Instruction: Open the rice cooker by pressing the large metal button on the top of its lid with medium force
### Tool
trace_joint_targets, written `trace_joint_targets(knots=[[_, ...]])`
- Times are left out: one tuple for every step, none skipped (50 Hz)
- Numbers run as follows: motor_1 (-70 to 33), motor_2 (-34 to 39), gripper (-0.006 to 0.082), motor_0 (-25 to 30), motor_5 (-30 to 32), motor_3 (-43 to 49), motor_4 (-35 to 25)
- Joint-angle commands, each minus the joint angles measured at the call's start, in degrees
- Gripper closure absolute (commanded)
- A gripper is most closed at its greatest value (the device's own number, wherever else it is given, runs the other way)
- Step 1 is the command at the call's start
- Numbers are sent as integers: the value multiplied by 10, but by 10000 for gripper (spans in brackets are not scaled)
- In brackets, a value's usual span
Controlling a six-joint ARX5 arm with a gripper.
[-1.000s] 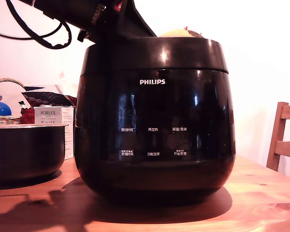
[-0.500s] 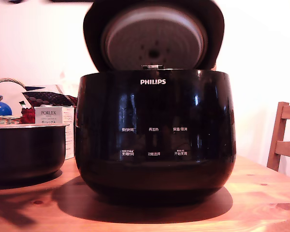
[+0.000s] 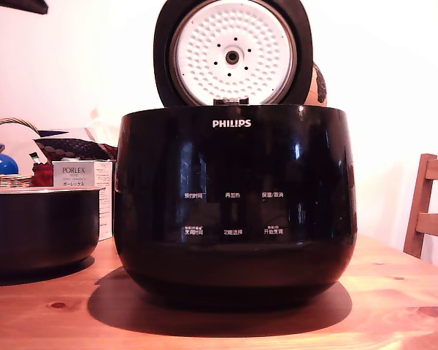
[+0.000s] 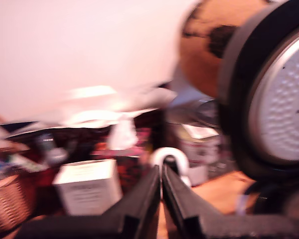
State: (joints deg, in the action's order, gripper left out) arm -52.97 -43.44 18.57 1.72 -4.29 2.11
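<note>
Exterior view: the cooker [image 3: 232, 204] sits in the middle of the wooden table [image 3: 394, 306], logo side facing the camera. The lid [image 3: 233, 52] stands straight up at the back, and its white dimpled disc [image 3: 232, 57] faces the camera too. So the lid looks fully open. I think the job is done, and the best move now is to keep the arm clear of the lid.

Wrist view: it is blurry. The gripper [image 4: 162, 181] has its two black fingers pressed together, holding nothing. The lid [image 4: 244, 99] is near it, up on its edge.
</note>
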Motion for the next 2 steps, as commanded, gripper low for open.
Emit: trace_joint_targets(knots=[[0, 1, 791, -2, 3, 0, 1], [0, 1, 791, -2, 3, 0, 1]])
